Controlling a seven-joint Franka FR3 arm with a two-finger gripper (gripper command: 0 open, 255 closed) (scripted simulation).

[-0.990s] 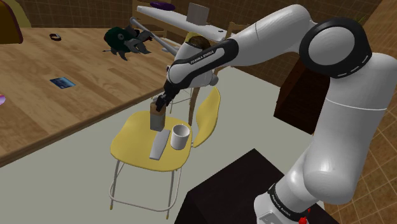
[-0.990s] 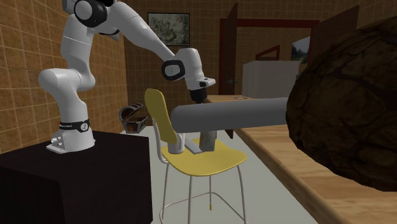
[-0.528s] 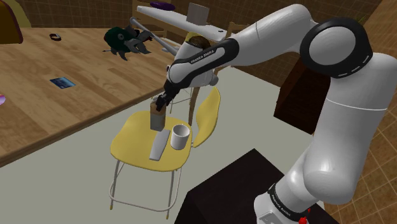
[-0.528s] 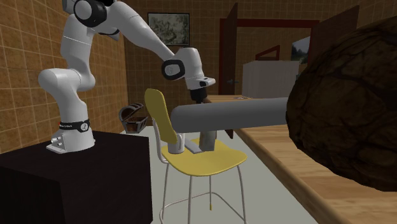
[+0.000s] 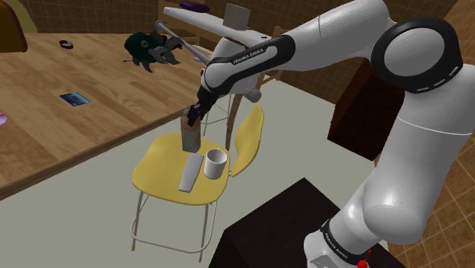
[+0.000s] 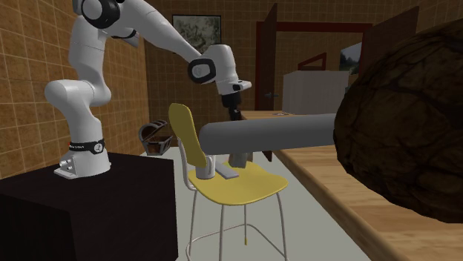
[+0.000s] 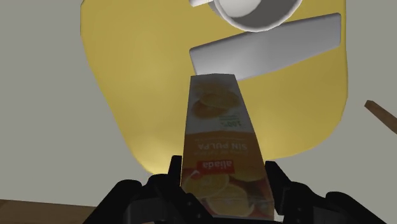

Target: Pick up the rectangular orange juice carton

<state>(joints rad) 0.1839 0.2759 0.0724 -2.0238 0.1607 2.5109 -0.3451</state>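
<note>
Raised since the earlier frame, the arm stands higher above the yellow chair seat [image 5: 160, 171]. The orange juice carton [image 7: 219, 146] is clamped by its top between the jaws, upright, apparently just clear of the seat, its long axis continuing straight down from them.

The arm [image 5: 415, 152] is fat, round and white, with dark grey rings [image 5: 420, 53] at its bends. Its gripper [image 5: 193, 116] is black, and a dark band [image 5: 245, 59] has white letters

A home dining room: long wooden table [image 5: 46, 137], yellow chair [image 5: 164, 173], framed wall picture [image 6: 196, 30].
</note>
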